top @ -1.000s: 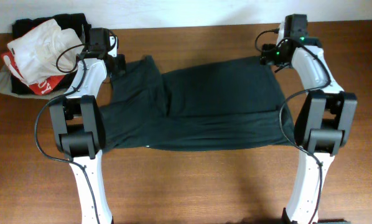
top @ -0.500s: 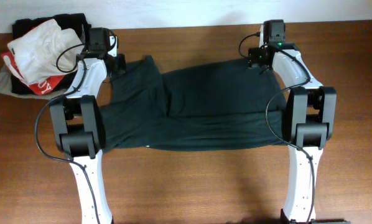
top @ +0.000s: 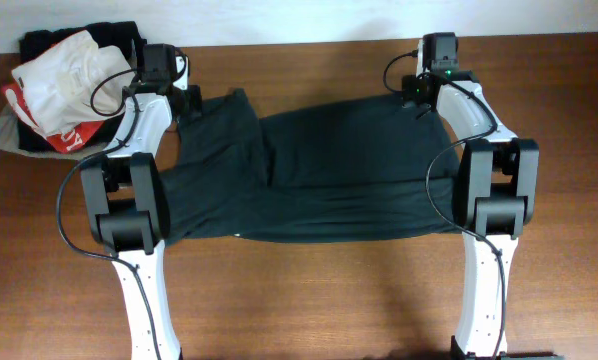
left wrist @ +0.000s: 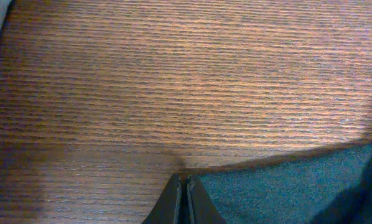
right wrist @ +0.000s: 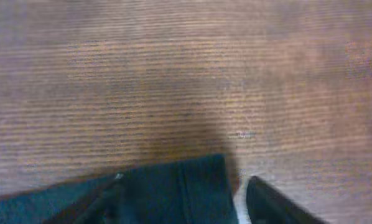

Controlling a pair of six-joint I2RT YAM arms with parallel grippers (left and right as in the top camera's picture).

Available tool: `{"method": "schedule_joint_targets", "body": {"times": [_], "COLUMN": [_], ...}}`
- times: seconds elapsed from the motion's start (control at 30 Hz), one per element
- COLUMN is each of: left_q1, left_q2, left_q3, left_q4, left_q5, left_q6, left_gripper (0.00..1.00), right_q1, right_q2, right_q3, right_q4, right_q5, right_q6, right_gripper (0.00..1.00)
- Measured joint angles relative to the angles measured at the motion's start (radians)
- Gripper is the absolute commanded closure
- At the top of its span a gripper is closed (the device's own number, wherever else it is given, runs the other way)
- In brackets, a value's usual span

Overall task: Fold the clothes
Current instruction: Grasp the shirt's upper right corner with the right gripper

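Fabric of the dark teal-grey T-shirt point(top: 319, 170) is spread flat across the middle of the desk point(top: 309, 290). At its far left corner the left fingers point(left wrist: 167, 208) are pressed together, with the cloth edge touching their tips. The right fingers point(right wrist: 267, 202) are held apart around the far right corner. Other garments point(top: 59, 90) are heaped at the desk's far left.

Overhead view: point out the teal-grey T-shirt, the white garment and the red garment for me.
teal-grey T-shirt point(top: 349, 165), overhead view, middle of its body.
white garment point(top: 59, 75), overhead view, centre of the crumpled cloth.
red garment point(top: 61, 140), overhead view, exposed strip below the white one.
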Motion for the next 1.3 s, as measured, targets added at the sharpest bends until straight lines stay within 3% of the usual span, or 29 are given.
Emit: {"method": "schedule_joint_targets", "body": {"times": [0.07, 0.17, 0.53, 0.87, 0.9, 0.97, 1.07, 1.17, 1.2, 1.3], "left_q1": [0.001, 0.002, 0.002, 0.002, 0.002, 0.002, 0.002, 0.002, 0.002, 0.002], "left_q2": [0.001, 0.001, 0.002, 0.002, 0.002, 0.003, 0.003, 0.003, 0.004, 0.005], "left_q3": [0.0, 0.0, 0.0, 0.0, 0.0, 0.001, 0.001, 0.003, 0.003, 0.006], "left_q4": [0.005, 0.009, 0.012, 0.012, 0.012, 0.015, 0.014, 0.006, 0.006, 0.004], "left_q5": [0.0, 0.001, 0.001, 0.001, 0.001, 0.001, 0.001, 0.001, 0.001, 0.001], "left_q6": [0.0, 0.0, 0.0, 0.0, 0.0, 0.0, 0.0, 0.0, 0.0, 0.0], "left_gripper": [0.92, 0.92, 0.92, 0.93, 0.98, 0.99, 0.99, 0.99, 0.99, 0.99], "right_q1": [-0.003, -0.003, -0.011, -0.085, -0.089, -0.09, -0.089, -0.089, -0.089, -0.089], "right_q2": [0.0, 0.0, 0.001, 0.002, 0.002, 0.002, 0.002, 0.002, 0.002, 0.002], "right_q3": [0.0, 0.0, 0.0, 0.0, 0.0, 0.0, 0.003, 0.015, 0.017, 0.025], "right_q4": [0.0, 0.0, -0.004, -0.008, -0.009, -0.011, -0.026, -0.058, -0.061, -0.064], "right_q5": [0.002, 0.002, -0.022, -0.151, -0.157, -0.169, -0.18, -0.188, -0.197, -0.21], "right_q6": [0.005, 0.005, 0.01, 0.057, 0.061, 0.06, 0.06, 0.06, 0.06, 0.059], "right_gripper": [0.31, 0.5, 0.46, 0.83, 0.87, 0.96, 0.95, 0.55, 0.46, 0.36]}}
